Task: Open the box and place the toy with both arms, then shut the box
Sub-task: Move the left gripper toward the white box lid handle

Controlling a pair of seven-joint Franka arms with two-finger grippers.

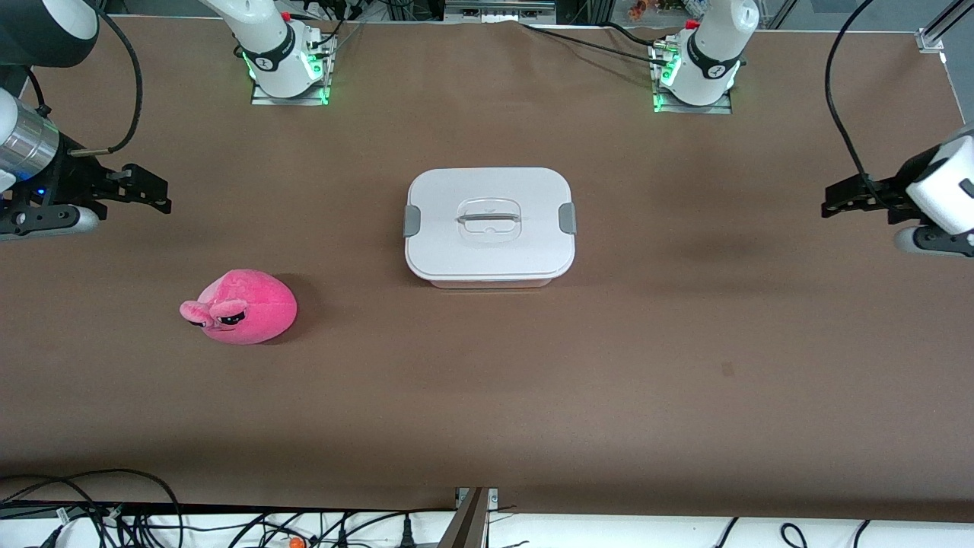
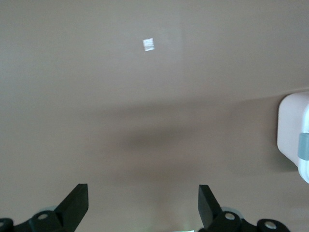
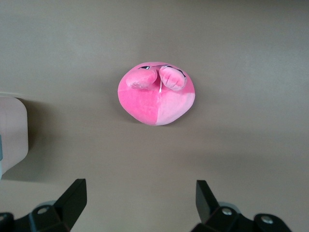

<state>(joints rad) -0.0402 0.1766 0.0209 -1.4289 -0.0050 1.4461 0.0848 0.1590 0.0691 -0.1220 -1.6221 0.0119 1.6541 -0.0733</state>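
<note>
Brown tabletop (image 1: 685, 342) fills your front view, with the box (image 1: 490, 226) sitting shut at its middle: white lid (image 1: 490, 198) down, a grey clip (image 1: 412, 221) at 9 o'clock and another (image 1: 567, 218) at 3 o'clock, the clear handle (image 1: 488, 219) in the centre. From the box, you find the pink plush toy (image 1: 242, 307) at about 8 o'clock, nearer the front camera, toward the right arm's end of the table, resting on the surface and well apart from the box.

Your right gripper (image 1: 156, 190) hangs over the table edge at that end, at roughly 11 o'clock from the toy, fingers (image 3: 72, 200) spread wide and holding nothing. Your left gripper (image 1: 833, 202) hangs over the table at its own arm's end, at 3 o'clock from the box and well apart from it, fingers (image 2: 75, 203) likewise spread and empty.
</note>
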